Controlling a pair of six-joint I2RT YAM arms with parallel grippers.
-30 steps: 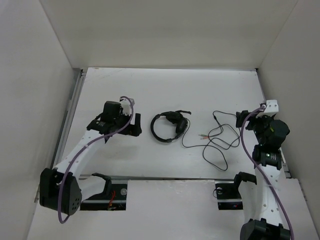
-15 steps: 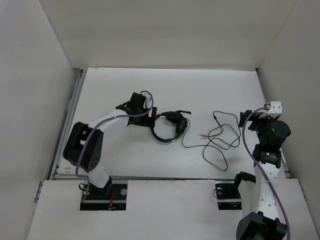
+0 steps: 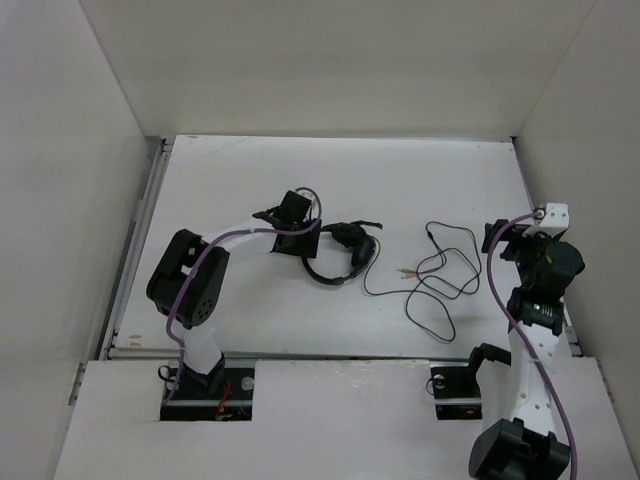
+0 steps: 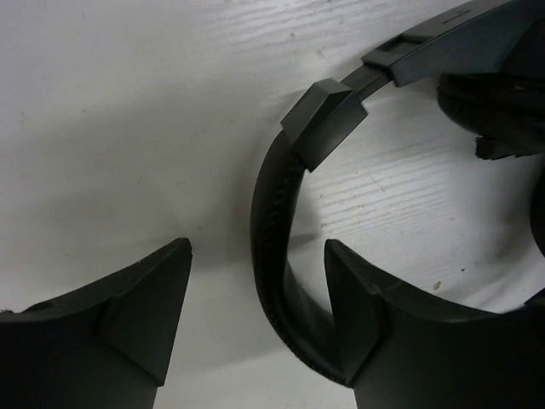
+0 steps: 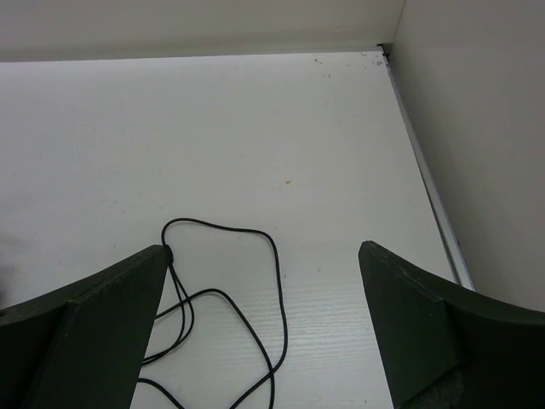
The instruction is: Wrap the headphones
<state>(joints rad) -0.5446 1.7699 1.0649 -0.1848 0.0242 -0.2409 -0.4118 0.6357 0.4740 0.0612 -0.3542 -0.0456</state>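
Observation:
The black headphones (image 3: 340,255) lie mid-table, earcups (image 3: 352,240) at the far right of the headband loop. Their thin black cord (image 3: 435,275) runs right in loose loops, with pink and green plugs (image 3: 403,270). My left gripper (image 3: 308,240) is open at the headband's left side; in the left wrist view the headband (image 4: 274,230) passes between the open fingers (image 4: 149,302), close to the right one, not clamped. My right gripper (image 3: 497,237) is open and empty, right of the cord; its wrist view shows cord loops (image 5: 247,281) below, between its fingers.
White walls enclose the table on three sides. A metal rail (image 3: 140,235) runs along the left edge, another along the right edge (image 5: 430,183). Purple arm cables (image 3: 240,240) trail over both arms.
My left arm has swung right across the table and brought its open gripper to the headband. The right arm has barely shifted. The headphones and cord have not moved.

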